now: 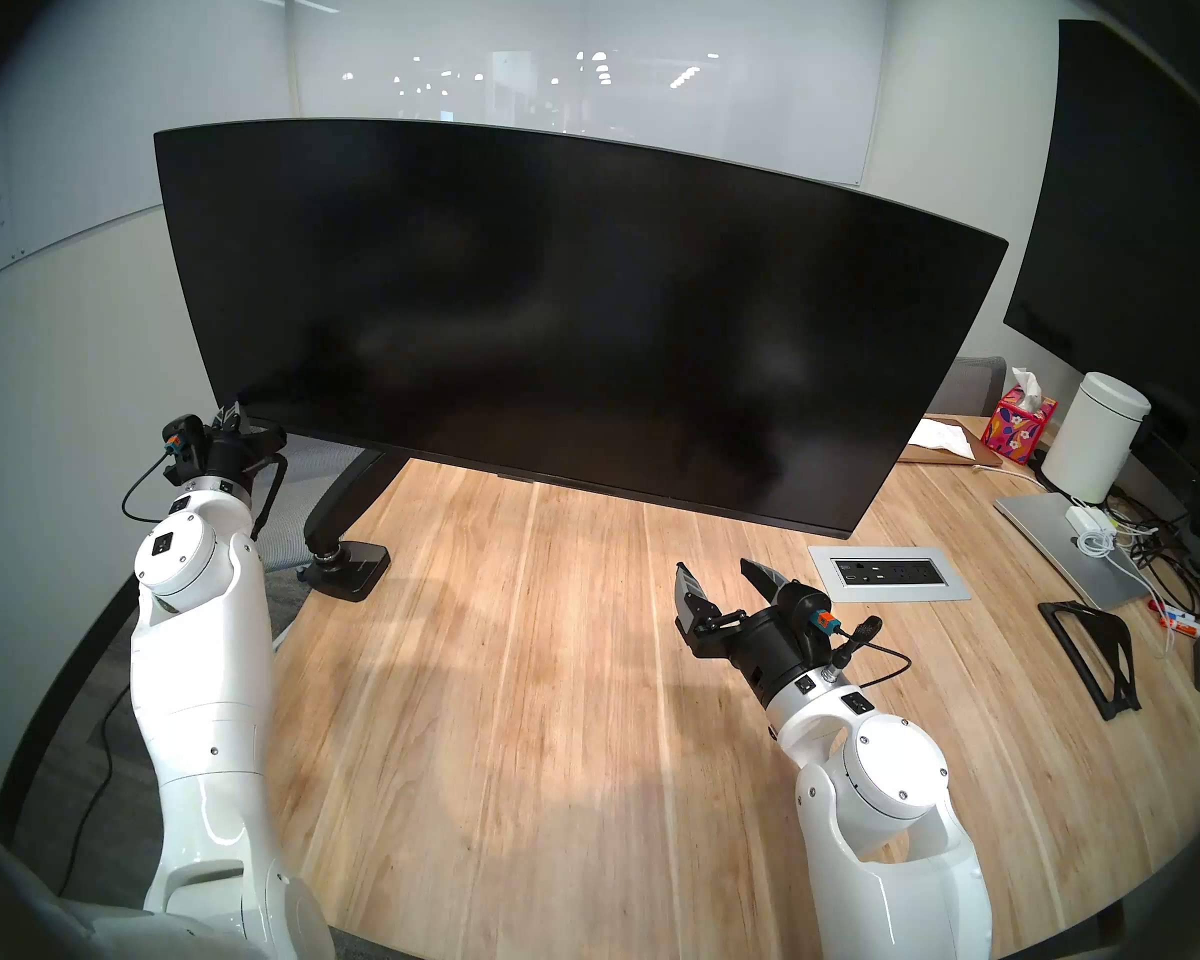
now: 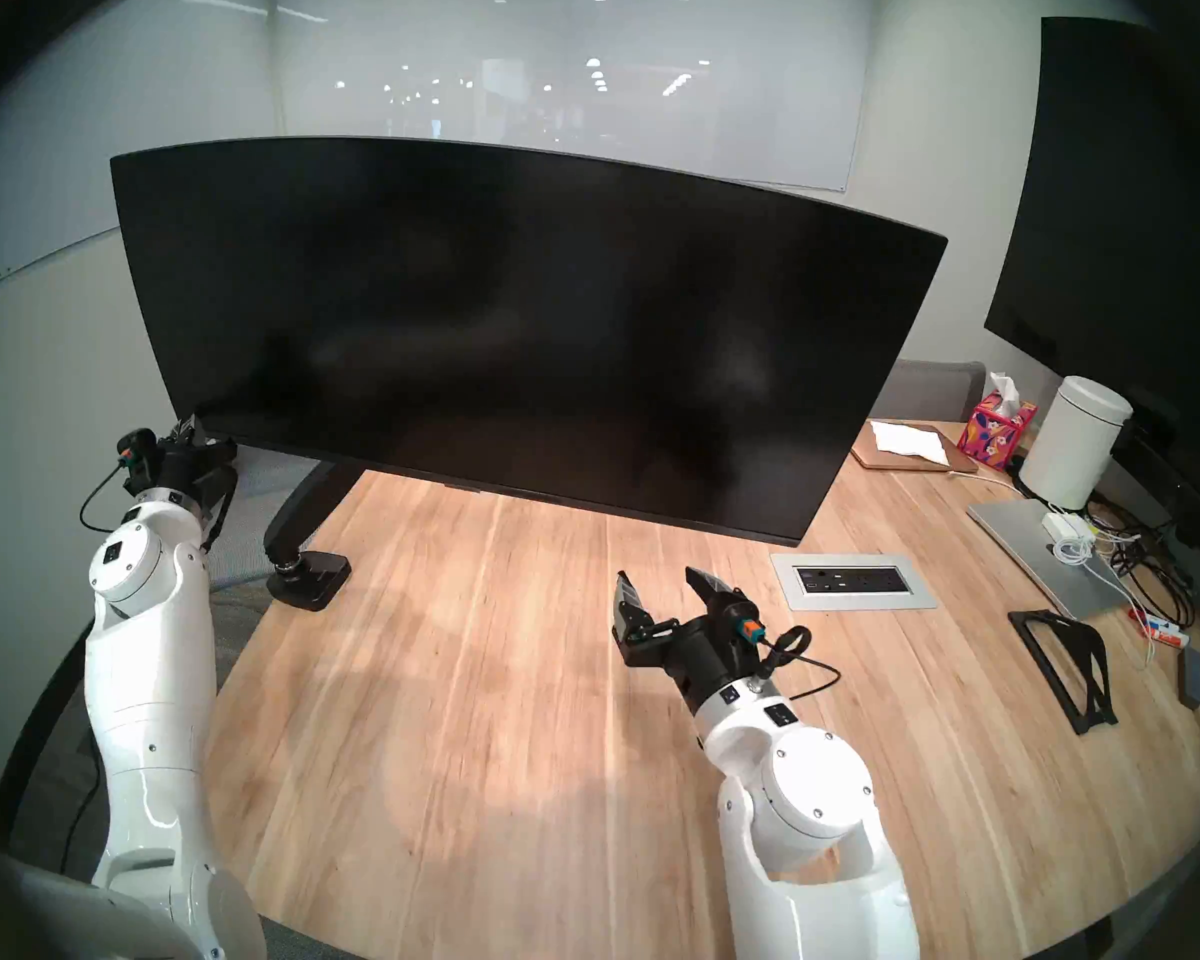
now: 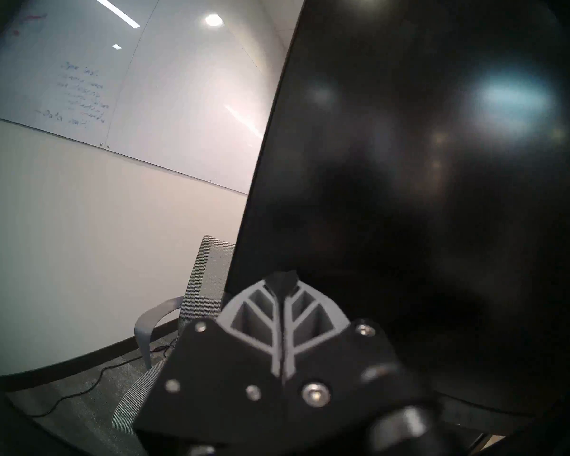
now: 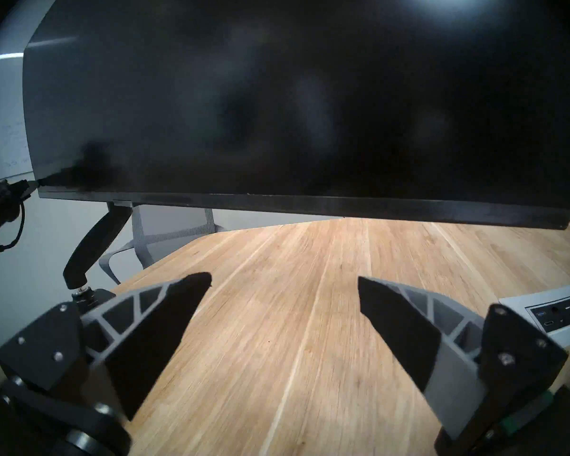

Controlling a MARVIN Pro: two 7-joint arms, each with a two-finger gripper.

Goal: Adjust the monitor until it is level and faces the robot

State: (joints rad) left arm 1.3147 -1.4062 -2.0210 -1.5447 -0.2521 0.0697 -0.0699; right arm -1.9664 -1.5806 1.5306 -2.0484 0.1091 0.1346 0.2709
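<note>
The monitor (image 1: 569, 314) (image 2: 514, 328) is a very wide, slightly curved black screen on a black arm mount (image 1: 348, 494) clamped at the table's left edge. In the head views it slants, with its left end higher than its right. My left gripper (image 1: 233, 411) (image 3: 282, 281) is shut, finger against finger with nothing between them. Its tips touch the monitor's (image 3: 425, 149) lower left corner. My right gripper (image 1: 718, 574) (image 4: 283, 281) is open and empty above the wooden table (image 1: 514, 661). It stands in front of and below the monitor's (image 4: 293, 100) right half without touching it.
A larger black screen (image 1: 1137, 210) hangs on the right wall. On the table's right side are a socket panel (image 1: 888, 572), a laptop (image 1: 1068, 543), a white canister (image 1: 1096, 446), a tissue box (image 1: 1016, 429), a black stand (image 1: 1096, 654) and cables. A grey chair (image 3: 208, 281) stands behind the left corner.
</note>
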